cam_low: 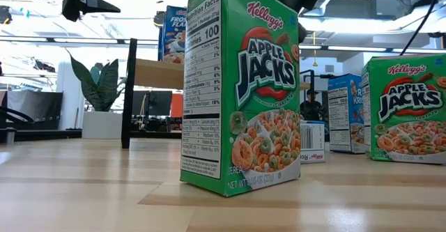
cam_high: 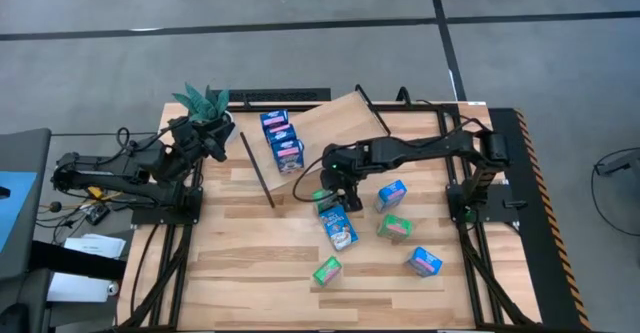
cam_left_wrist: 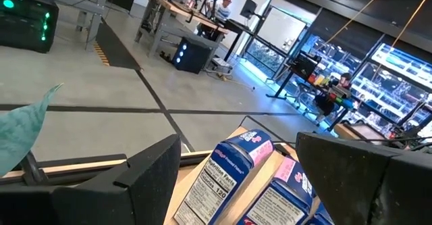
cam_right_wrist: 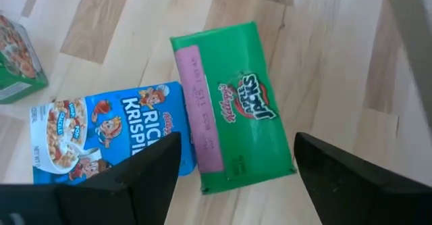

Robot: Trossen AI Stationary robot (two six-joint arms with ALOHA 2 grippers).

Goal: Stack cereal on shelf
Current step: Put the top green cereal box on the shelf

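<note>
The right gripper point(cam_high: 334, 195) is hovering, fingers spread wide and empty, over a green cereal box point(cam_right_wrist: 233, 107) standing beside a flat blue box point(cam_right_wrist: 101, 132), probably lining up a grasp. Three blue boxes point(cam_high: 281, 139) are already sitting on the shelf point(cam_high: 335, 123). The left gripper point(cam_high: 213, 138) is waiting open beside them.

A potted plant point(cam_low: 100, 86) stands on the wooden desk point(cam_high: 250, 263), with a seated person point(cam_left_wrist: 223, 6) across the workshop floor.
</note>
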